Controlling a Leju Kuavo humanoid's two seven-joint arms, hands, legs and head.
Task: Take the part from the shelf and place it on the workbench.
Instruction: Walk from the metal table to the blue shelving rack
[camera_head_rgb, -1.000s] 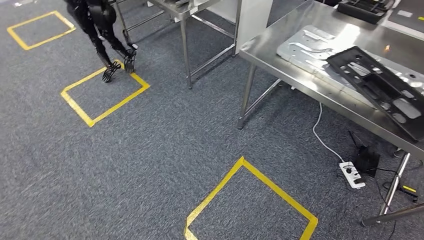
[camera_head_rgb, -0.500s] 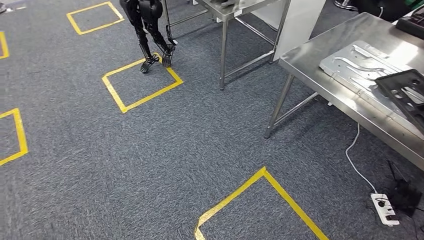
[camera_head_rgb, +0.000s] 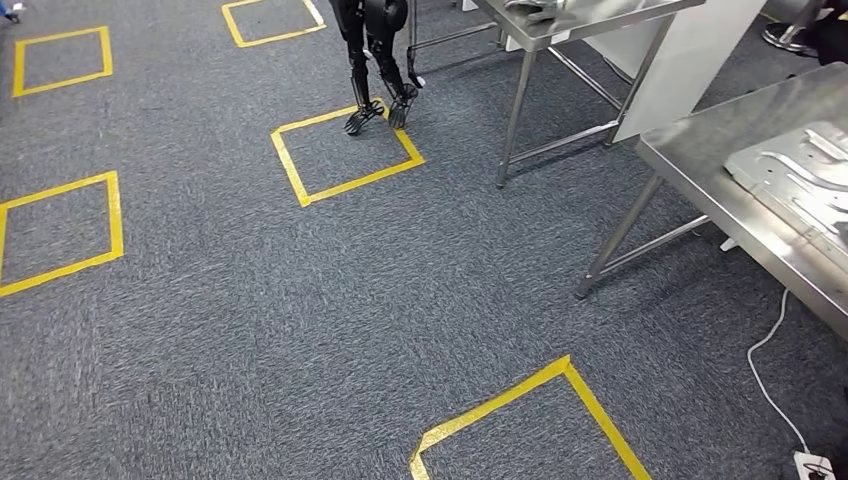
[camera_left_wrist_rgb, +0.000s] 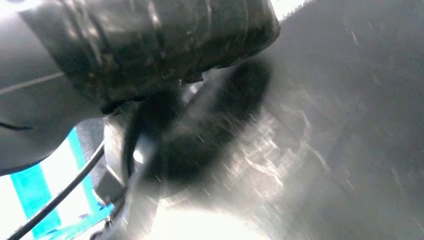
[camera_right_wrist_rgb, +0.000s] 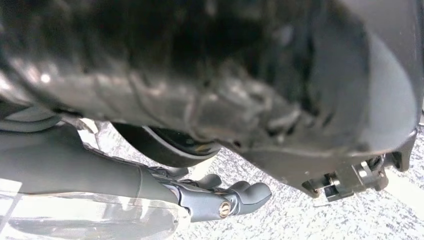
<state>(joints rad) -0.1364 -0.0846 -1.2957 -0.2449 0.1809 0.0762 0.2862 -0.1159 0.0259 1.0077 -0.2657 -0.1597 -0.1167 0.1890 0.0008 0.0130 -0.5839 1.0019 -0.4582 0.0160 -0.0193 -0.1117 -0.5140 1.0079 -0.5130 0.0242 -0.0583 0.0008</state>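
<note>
A steel workbench (camera_head_rgb: 720, 165) stands at the right of the head view, with a silver pressed metal plate (camera_head_rgb: 800, 180) lying flat on it. My right hand (camera_right_wrist_rgb: 220, 199) hangs beside my dark body over the grey carpet, fingers stretched out loosely with nothing in them. The left wrist view is dark and blurred; a ribbed cover (camera_left_wrist_rgb: 150, 40) shows there, but the fingers cannot be made out.
A second steel table (camera_head_rgb: 570, 20) stands at the back with a grey item (camera_head_rgb: 535, 10) on it. Another robot's black legs (camera_head_rgb: 375, 60) stand at a yellow taped square (camera_head_rgb: 345, 150). More taped squares mark the carpet. A white cable (camera_head_rgb: 765, 370) runs to a power strip (camera_head_rgb: 815, 467).
The whole picture has shifted: the camera has swung left. The workbench slid toward the right edge, and the black tray on it has left the picture.
</note>
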